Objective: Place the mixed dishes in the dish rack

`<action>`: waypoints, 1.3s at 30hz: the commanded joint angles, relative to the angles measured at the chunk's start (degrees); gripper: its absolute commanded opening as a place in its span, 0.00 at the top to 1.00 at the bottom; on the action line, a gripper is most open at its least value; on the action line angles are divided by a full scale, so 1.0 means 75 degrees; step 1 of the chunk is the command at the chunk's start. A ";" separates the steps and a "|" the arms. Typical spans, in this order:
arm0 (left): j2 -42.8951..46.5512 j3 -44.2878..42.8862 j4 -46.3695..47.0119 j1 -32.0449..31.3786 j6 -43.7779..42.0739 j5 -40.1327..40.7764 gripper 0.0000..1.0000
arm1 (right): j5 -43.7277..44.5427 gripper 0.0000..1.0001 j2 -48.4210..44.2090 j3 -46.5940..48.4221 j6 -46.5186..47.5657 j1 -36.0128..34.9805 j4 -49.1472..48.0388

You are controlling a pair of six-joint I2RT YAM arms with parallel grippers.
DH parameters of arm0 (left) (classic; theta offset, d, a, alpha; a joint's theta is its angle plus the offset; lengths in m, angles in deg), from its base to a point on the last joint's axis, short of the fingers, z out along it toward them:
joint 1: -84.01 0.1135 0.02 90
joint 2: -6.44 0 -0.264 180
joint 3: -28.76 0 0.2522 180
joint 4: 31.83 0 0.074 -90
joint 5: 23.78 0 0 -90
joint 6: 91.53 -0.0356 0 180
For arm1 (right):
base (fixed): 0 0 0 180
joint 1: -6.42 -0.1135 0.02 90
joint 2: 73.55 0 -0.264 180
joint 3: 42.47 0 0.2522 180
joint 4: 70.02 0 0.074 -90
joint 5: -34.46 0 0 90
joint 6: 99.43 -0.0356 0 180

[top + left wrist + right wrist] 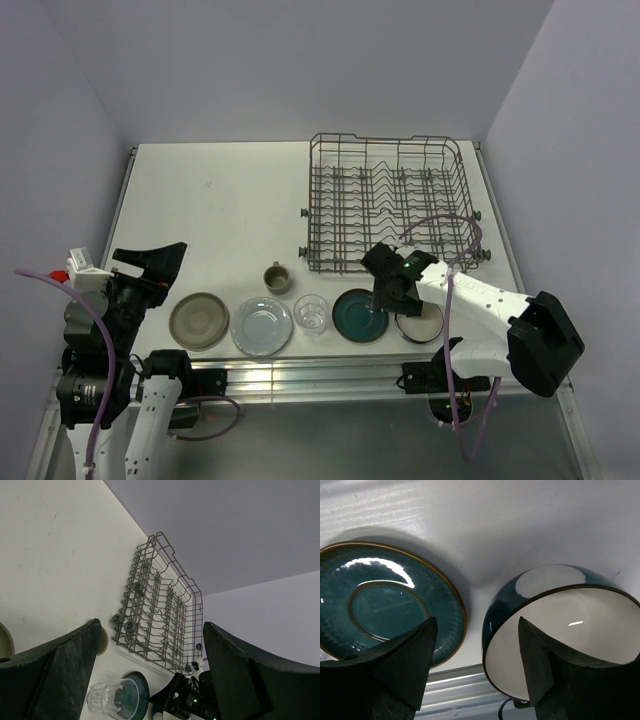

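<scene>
The right pincer (477, 626) hangs spread over the rim of the bowl (560, 625), right of the dark teal plate (385, 600), likely to pinch the bowl for the dish rack (390, 200). The left pincer (150, 626) is spread too.

The dish rack (390, 200) sits at the two o'clock of the table (220, 200). Along the near edge, from nine to three o'clock: first plate (199, 320), second plate (262, 326), glass (311, 313), third plate (356, 316), bowl (426, 323). The mug (278, 277) stands at the glass's eleven o'clock.
</scene>
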 commanded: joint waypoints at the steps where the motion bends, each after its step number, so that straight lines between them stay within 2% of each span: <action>1: 0.0067 -0.0102 0.0125 -0.0005 -0.0011 -0.0183 0.11 | 0.0530 0.35 0.0183 0.0031 -0.0409 -0.0281 -0.0129; 3: 0.0044 -0.0148 0.0079 -0.0005 -0.0034 -0.0195 0.12 | 0.0658 0.43 0.0300 0.0043 -0.0502 -0.0352 -0.0083; 5: 0.0020 -0.0184 0.0044 -0.0005 -0.0081 -0.0195 0.12 | 0.0858 0.58 0.0405 0.0113 -0.0666 -0.0492 0.0127; 6: -0.0003 -0.0207 0.0044 -0.0017 -0.0093 -0.0218 0.12 | 0.0940 0.66 0.0487 0.0136 -0.0690 -0.0516 0.0187; 7: -0.0015 -0.0219 0.0032 -0.0005 -0.0116 -0.0230 0.13 | 0.1034 0.85 0.0523 0.0183 -0.0702 -0.0540 0.0234; 8: -0.0038 -0.0230 0.0032 -0.0005 -0.0128 -0.0253 0.13 | 0.1092 0.95 0.0558 0.0218 -0.0760 -0.0551 0.0362; 9: -0.0073 -0.0242 0.0055 -0.0005 -0.0140 -0.0334 0.12 | 0.1151 1.00 0.0593 0.0242 -0.0807 -0.0586 0.0444; 12: -0.0295 -0.0231 0.0195 -0.0005 -0.0268 -0.0662 0.13 | 0.1386 1.00 0.0617 0.0522 -0.0994 -0.0715 0.0866; 15: -0.0809 -0.0102 0.0652 -0.0005 -0.0491 -0.1633 0.14 | 0.1550 1.00 0.0349 0.0757 -0.1182 -0.0925 0.1393; 16: -0.0986 -0.0067 0.0804 -0.0005 -0.0642 -0.2274 0.14 | 0.1573 1.00 0.0255 0.0966 -0.1206 -0.0985 0.1626; 21: -0.1702 -0.0089 0.1191 -0.0005 -0.1240 -0.3463 0.16 | 0.1340 1.00 -0.0634 0.1799 -0.1229 -0.1266 0.2179; 25: -0.1492 -0.0324 0.1846 -0.0017 -0.1581 -0.3943 0.17 | 0.0930 1.00 -0.1339 0.2783 -0.0878 -0.1337 0.2004; 26: -0.1492 -0.0324 0.2324 -0.0005 -0.1570 -0.4258 0.17 | 0.0883 1.00 -0.1503 0.2982 -0.0762 -0.1290 0.1806; 29: -0.1689 -0.0336 0.3087 -0.0017 -0.1546 -0.4612 0.16 | 0.0649 1.00 -0.1516 0.3779 -0.0550 -0.1185 0.1396; 34: -0.2650 -0.0991 0.3336 -0.0122 -0.1955 -0.4309 0.15 | -0.0288 1.00 -0.1071 0.5092 -0.0117 -0.0623 0.0646; 36: -0.3341 -0.1436 0.3336 -0.0601 -0.2084 -0.3726 0.14 | -0.0733 1.00 -0.0872 0.5385 0.0001 -0.0052 0.0306; 37: -0.3796 -0.1762 0.3371 -0.0916 -0.2155 -0.3409 0.12 | -0.1350 1.00 -0.0825 0.5421 0.0048 0.0208 -0.0044; 38: -0.4067 -0.1928 0.3441 -0.1743 -0.2190 -0.3000 0.11 | -0.1704 1.00 -0.0720 0.5468 0.0083 0.0465 -0.0233; 39: -0.4337 -0.2127 0.3430 -0.2227 -0.2353 -0.2137 0.11 | -0.2357 1.00 -0.0638 0.5492 0.0048 0.1013 -0.0571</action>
